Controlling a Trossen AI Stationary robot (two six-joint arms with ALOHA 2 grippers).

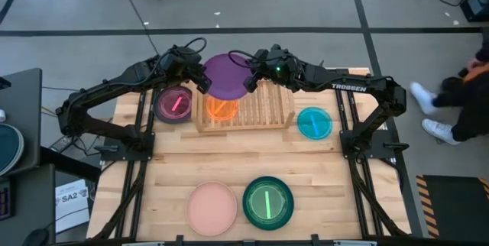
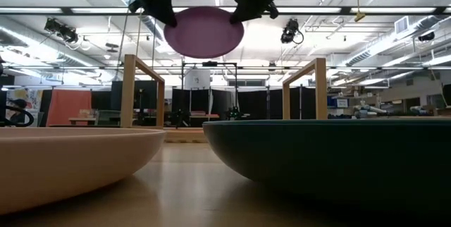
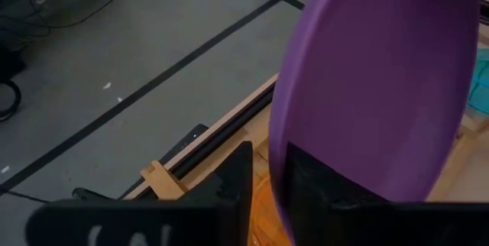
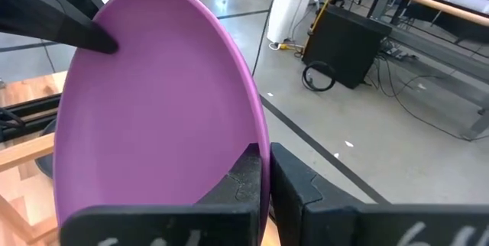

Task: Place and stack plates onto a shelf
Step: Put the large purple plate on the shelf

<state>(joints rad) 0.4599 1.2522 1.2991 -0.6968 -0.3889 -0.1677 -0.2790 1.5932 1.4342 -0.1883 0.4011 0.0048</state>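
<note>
Right gripper (image 4: 263, 171) is pinched tight on the rim of the purple plate (image 1: 226, 76), holding it in the air, while at the plate's opposite edge the left gripper (image 3: 267, 192) straddles the rim with its fingers loosened, so the load likely hangs from one narrow pinch and could tilt or slip free. Directly below sits the shelf (image 1: 263, 108) with an orange plate (image 1: 221, 108) on its slats; a drop could strike that plate or a side board.
</note>
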